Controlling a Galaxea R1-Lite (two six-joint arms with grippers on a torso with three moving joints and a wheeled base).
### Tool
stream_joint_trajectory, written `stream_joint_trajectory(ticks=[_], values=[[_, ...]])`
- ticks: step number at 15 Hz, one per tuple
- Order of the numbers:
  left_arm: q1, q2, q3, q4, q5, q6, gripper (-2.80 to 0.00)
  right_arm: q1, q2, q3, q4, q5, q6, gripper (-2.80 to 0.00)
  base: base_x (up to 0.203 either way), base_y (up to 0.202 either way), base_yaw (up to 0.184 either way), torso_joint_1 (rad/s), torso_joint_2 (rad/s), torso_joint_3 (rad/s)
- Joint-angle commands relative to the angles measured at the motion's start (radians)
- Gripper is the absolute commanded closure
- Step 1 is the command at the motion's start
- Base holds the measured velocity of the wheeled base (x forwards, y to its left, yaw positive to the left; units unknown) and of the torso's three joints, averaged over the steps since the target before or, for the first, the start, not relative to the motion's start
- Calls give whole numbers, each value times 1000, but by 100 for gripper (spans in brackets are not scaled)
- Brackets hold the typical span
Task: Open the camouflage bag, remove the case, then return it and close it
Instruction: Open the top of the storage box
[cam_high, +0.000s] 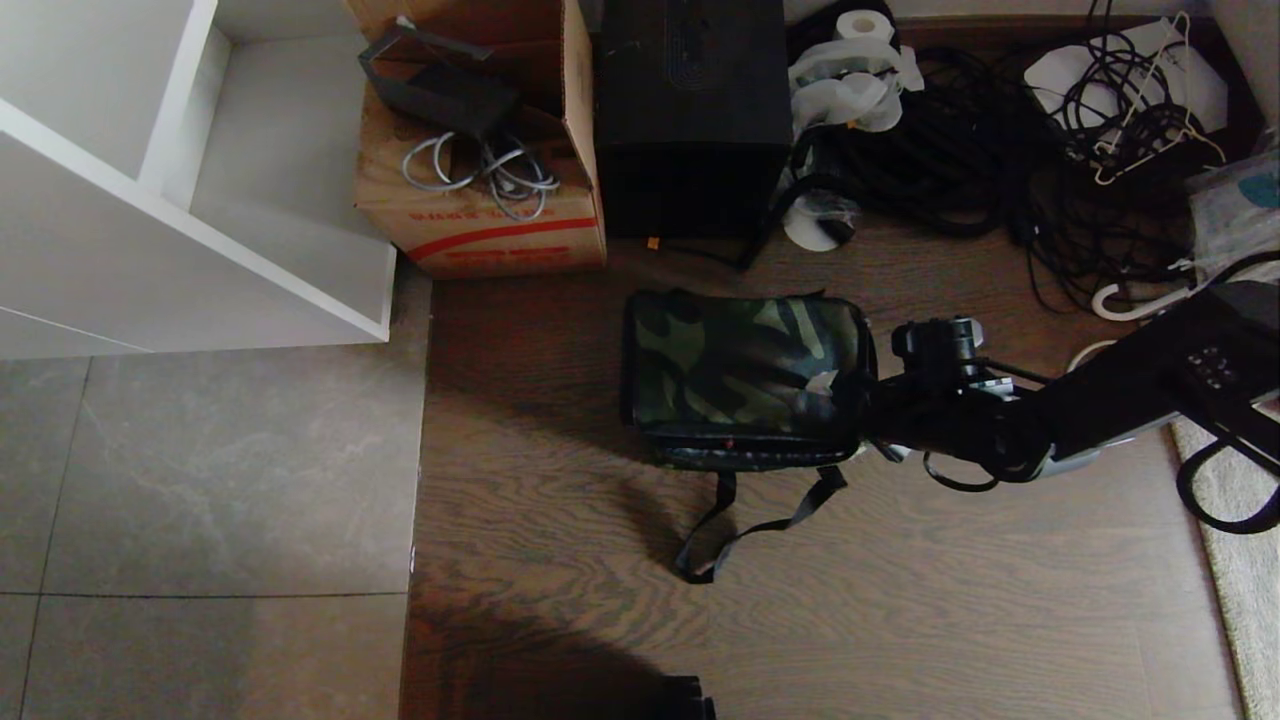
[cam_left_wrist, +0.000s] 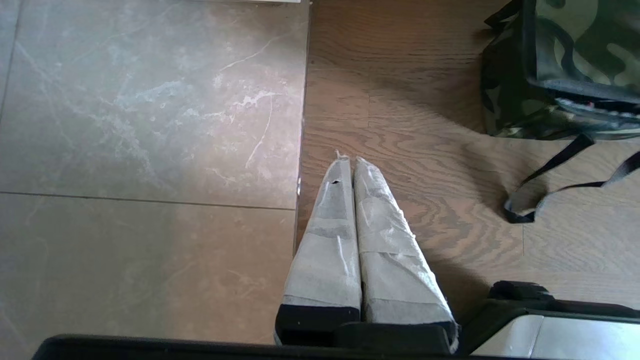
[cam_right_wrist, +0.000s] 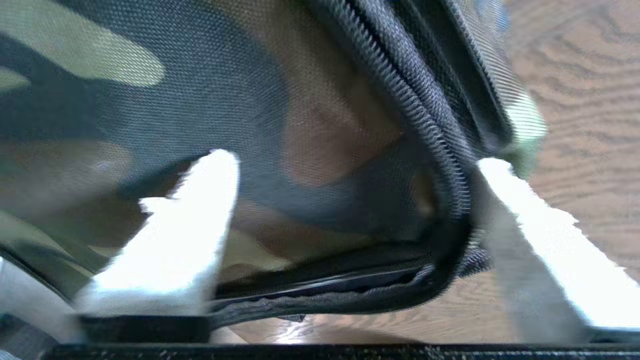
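Right pincer (cam_right_wrist: 350, 200) spread, astride camouflage bag (cam_high: 745, 375) corner | lid down

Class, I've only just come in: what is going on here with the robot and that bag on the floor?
The robot's right end effector is at the near right corner of the camouflage bag on the wooden floor, its fingers spread either side of the zipped corner, one over the lid and one outside the edge. The lid looks closed and no case is visible. The left end effector hangs idle above the floor, fingers together.
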Motion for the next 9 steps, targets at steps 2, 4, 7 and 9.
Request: stream_joint_trajectory(ticks=[2, 4, 7, 9], values=[[0, 0, 9, 0, 1, -1, 0, 0, -9, -6, -8, 6, 19, 0, 0, 0, 0, 0, 0, 0], [0, 0, 9, 0, 1, -1, 0, 0, -20, -7, -7, 4, 13, 0, 0, 0, 0, 0, 0, 0], [0, 0, 9, -1, 1, -1, 0, 0, -56, 4, 1, 4, 4, 0, 0, 0, 0, 0, 0, 0], [0, -1, 9, 0, 1, -1, 0, -2, -88, 5, 3, 4, 2, 0, 0, 0, 0, 0, 0, 0]])
